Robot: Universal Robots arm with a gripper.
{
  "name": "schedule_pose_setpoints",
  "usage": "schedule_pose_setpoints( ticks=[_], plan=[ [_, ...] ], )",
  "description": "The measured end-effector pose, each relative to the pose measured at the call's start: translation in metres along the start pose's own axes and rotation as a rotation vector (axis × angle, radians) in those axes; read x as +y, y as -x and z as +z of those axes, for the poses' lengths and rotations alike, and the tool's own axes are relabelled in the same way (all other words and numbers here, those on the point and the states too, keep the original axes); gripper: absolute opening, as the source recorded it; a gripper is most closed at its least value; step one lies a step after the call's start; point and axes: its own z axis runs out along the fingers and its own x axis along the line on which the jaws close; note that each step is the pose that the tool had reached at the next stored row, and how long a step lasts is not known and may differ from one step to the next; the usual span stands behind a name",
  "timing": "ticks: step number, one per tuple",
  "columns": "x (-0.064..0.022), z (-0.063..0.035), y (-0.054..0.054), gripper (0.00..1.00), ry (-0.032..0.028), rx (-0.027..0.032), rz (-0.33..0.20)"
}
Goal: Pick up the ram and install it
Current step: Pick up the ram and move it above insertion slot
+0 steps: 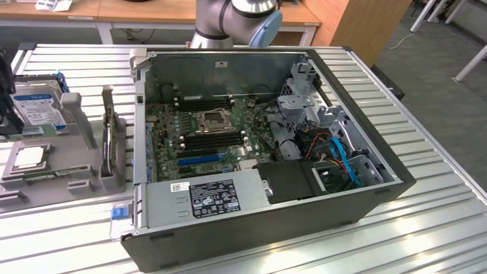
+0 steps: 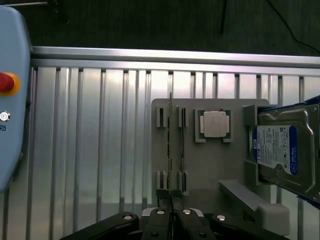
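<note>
- The slatted table [image 2: 90,150] runs wide beneath my fingers, and the grey holder [image 2: 210,165] sits on it.
- The ram [image 2: 170,145] is held on edge above the holder's slots, in line with my fingertips and beyond them.
- It looks light, stiff and brittle, so I'd pinch both flat faces mid-length.
- My gripper [image 2: 172,215] is pressed shut, holding the ram.
</note>
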Motion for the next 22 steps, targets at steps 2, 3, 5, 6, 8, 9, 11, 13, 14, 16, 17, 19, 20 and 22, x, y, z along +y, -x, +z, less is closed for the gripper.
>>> schedule_pose_setpoints(
  ticks=[2,3,5,6,8,9,11,13,14,16,17,19,20,22],
  plan=[
    [0.0003,-0.0059,0.0,0.11,0.0001,0.0,0.0],
    [0.0003,-0.0086,0.0,0.11,0.0001,0.0,0.0],
    [0.0006,-0.0141,0.0,0.11,0.0,0.0,0.0],
    [0.0007,-0.0169,0.0,0.11,0.0,0.0,0.0],
    [0.0009,-0.0217,0.0,0.11,0.0,0.0,0.0],
    [0.001,-0.0239,0.0,0.11,0.0001,0.0001,0.0],
    [0.0011,-0.0278,0.001,0.11,0.0001,0.0,0.0],
    [0.0013,-0.0311,0.001,0.11,0.0001,-0.0003,0.0],
    [0.0013,-0.0321,0.001,0.11,0.0,-0.0007,0.0],
    [0.0013,-0.0322,0.001,0.11,-0.0001,-0.0008,0.0],
    [0.0013,-0.0323,0.001,0.11,-0.0001,-0.0008,0.0],
    [0.0013,-0.0323,0.001,0.11,0.0,-0.0008,0.0],
    [0.0013,-0.0326,0.001,0.11,0.0,-0.0007,0.0],
    [0.0014,-0.0343,0.001,0.11,0.0002,-0.0012,0.0]
  ],
)
